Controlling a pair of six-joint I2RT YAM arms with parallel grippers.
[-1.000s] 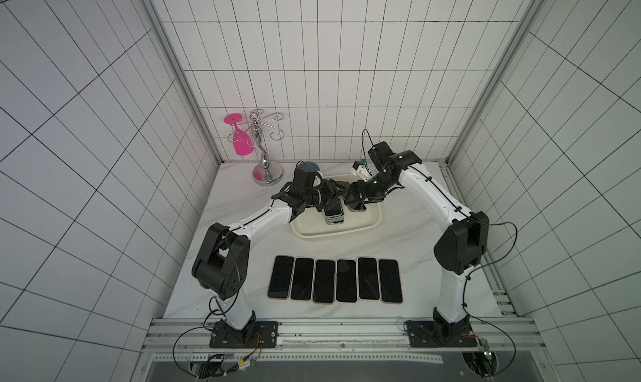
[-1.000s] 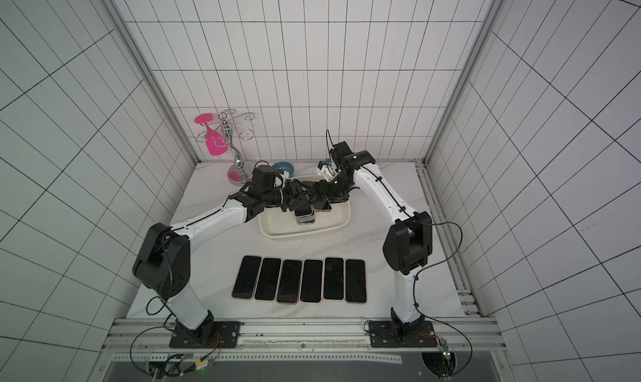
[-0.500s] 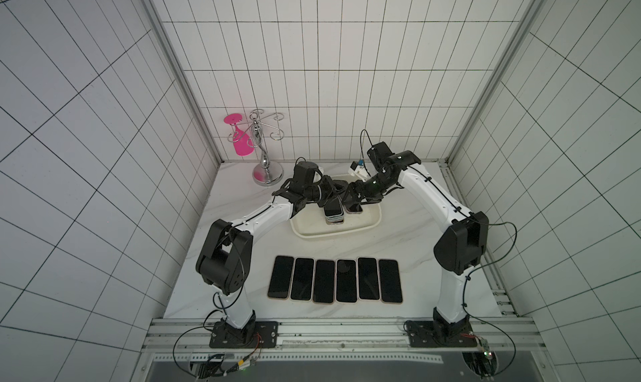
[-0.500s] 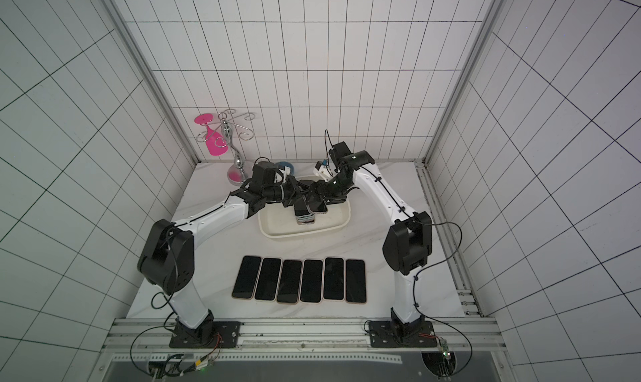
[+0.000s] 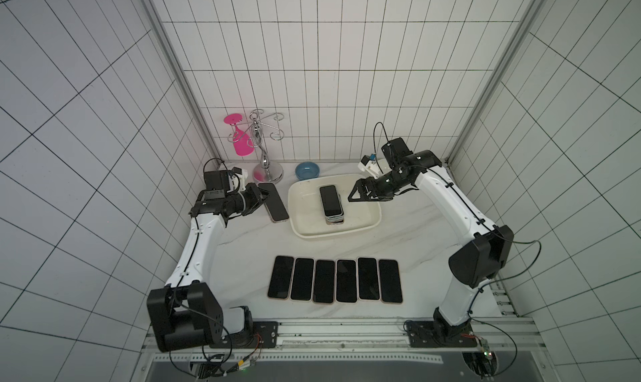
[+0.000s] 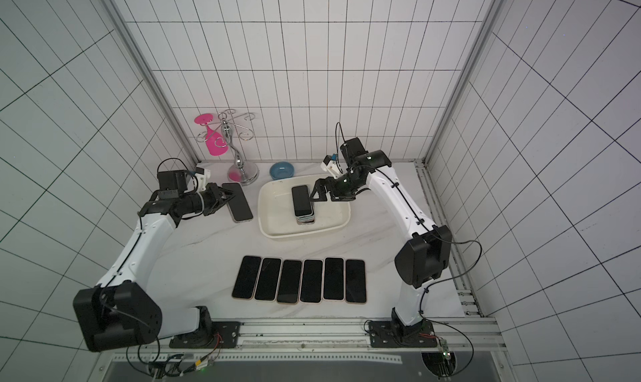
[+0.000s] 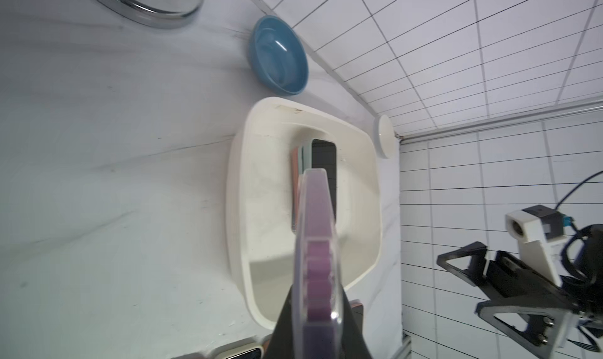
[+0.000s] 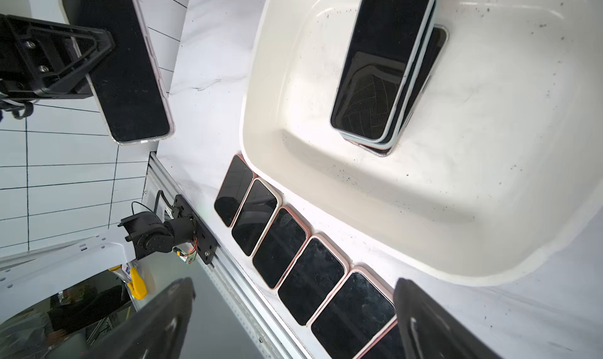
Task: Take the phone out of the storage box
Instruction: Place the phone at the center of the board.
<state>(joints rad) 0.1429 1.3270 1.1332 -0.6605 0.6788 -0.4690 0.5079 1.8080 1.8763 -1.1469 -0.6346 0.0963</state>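
My left hand point(image 5: 258, 198) is clamped tight on one end of a clear-cased phone point(image 5: 274, 203), which is screen up, outside the storage box point(image 5: 305, 220) and just beside its left wall. My right hand point(image 5: 357, 193) gapes wide with nothing in it. It is over the box's right side, next to a stack of phones point(image 5: 331, 203) lying inside. Six phones point(image 5: 334, 280) line the counter point(image 5: 242, 248) in front.
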